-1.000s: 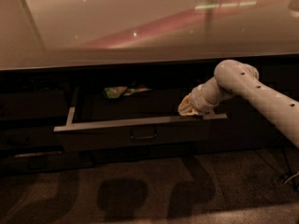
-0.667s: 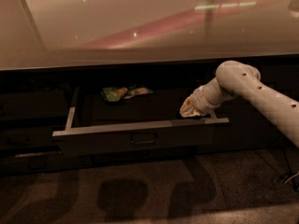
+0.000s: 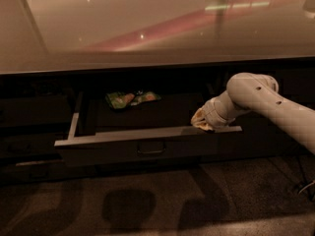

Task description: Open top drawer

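— Gripper (image 3: 203, 121) at the right end of the front rim of the top drawer (image 3: 113, 154), partly out under the counter (image 3: 147, 28); spread or pressed together, cannot tell. How to finish well?
— Pull straight and level; hold sits off-centre, so watch for skewing. Stay clear of the green packet (image 3: 132, 99) near the back edge.
— Changed against a second ago?
— Drawer further out, more of its inside showing; gripper carried outward with the rim.
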Controlling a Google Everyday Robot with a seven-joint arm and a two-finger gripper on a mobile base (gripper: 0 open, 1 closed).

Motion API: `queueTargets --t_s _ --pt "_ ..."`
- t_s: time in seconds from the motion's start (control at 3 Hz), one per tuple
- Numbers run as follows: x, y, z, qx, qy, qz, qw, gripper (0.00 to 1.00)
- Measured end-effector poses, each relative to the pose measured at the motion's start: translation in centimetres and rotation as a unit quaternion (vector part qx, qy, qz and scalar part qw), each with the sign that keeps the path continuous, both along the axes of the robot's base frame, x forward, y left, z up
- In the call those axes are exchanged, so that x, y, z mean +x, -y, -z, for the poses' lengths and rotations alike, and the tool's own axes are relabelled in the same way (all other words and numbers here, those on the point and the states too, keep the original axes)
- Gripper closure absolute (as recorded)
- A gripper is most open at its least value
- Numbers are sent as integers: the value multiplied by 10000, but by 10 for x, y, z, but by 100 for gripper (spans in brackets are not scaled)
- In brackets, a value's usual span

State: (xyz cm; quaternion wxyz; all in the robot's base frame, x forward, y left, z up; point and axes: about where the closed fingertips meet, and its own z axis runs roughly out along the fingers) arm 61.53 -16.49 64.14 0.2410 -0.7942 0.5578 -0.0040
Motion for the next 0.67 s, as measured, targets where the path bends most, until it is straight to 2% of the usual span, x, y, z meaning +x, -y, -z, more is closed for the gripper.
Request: queueTargets --t_s 0.33,0.67 --pt "1 0 -2 0 0 0 10000 12" --pt "-23 5 10 -133 -52 60 9999 0"
